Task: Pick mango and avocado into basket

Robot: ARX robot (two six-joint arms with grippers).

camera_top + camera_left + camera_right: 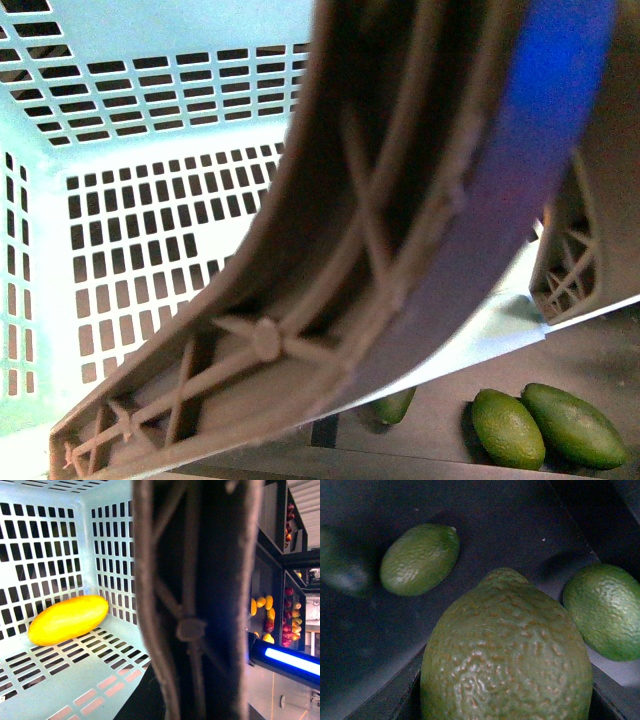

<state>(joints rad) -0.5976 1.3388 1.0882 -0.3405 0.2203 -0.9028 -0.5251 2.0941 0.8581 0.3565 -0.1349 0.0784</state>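
Observation:
The light turquoise slotted basket point(150, 200) fills the front view, and its brown-grey ribbed handle point(350, 260) crosses close to the camera. In the left wrist view the yellow mango point(67, 620) lies on the basket floor point(60, 680) by a side wall. My left gripper point(197, 690) is shut on the basket handle point(195, 605); its fingers are hidden in the dark. In the right wrist view my right gripper point(506, 700) is shut on the avocado point(505, 650), a plump green fruit with pebbled skin, held above a dark shelf.
Three more green fruits point(420, 559) point(605, 611) lie on the dark shelf point(495, 525) below the held one. The front view shows three green fruits point(507, 428) under the basket's edge. Shelves of red and yellow fruit point(265, 620) and a blue light strip point(292, 660) stand beyond the handle.

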